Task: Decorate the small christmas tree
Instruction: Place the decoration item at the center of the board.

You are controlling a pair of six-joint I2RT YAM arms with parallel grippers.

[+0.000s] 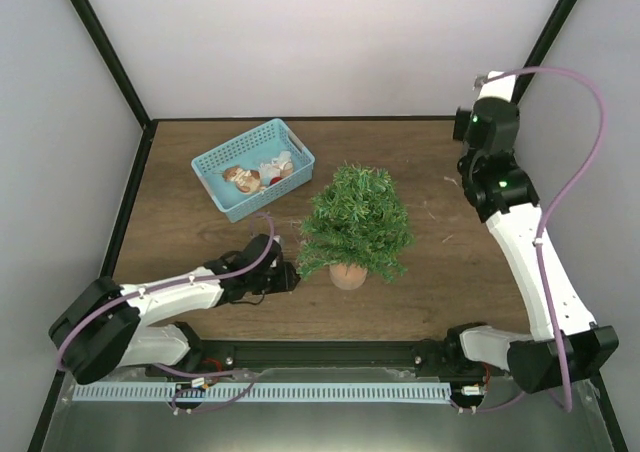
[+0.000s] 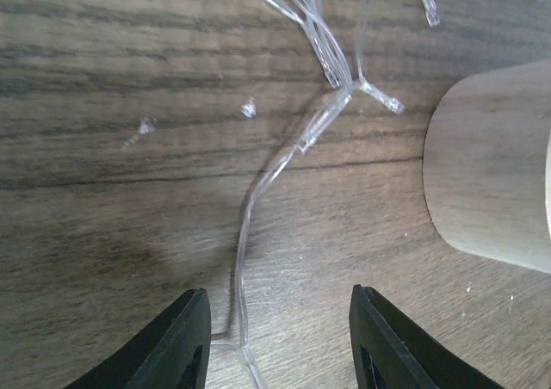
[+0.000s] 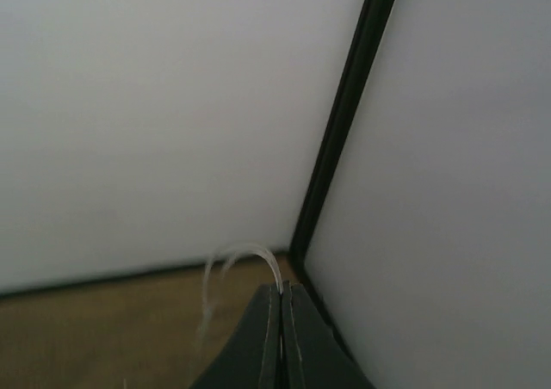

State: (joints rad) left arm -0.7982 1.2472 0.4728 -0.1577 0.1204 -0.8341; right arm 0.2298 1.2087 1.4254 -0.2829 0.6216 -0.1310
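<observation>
Though clear wire eludes the top view, right end effector pinches it; left end effector spread.

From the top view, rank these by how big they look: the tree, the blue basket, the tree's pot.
1. The small christmas tree and the light-blue basket look about alike. The tree stands nearer the camera, so I won't rank them.
2. The pot is clearly smallest.

Deep green needles on small christmas tree; its pot terracotta-brown. Light-blue basket, open lattice walls. Dark brown counter, streaked wood grain. Clear, colourless light string. Lilac cables on white-and-black arms. Black left tool.
</observation>
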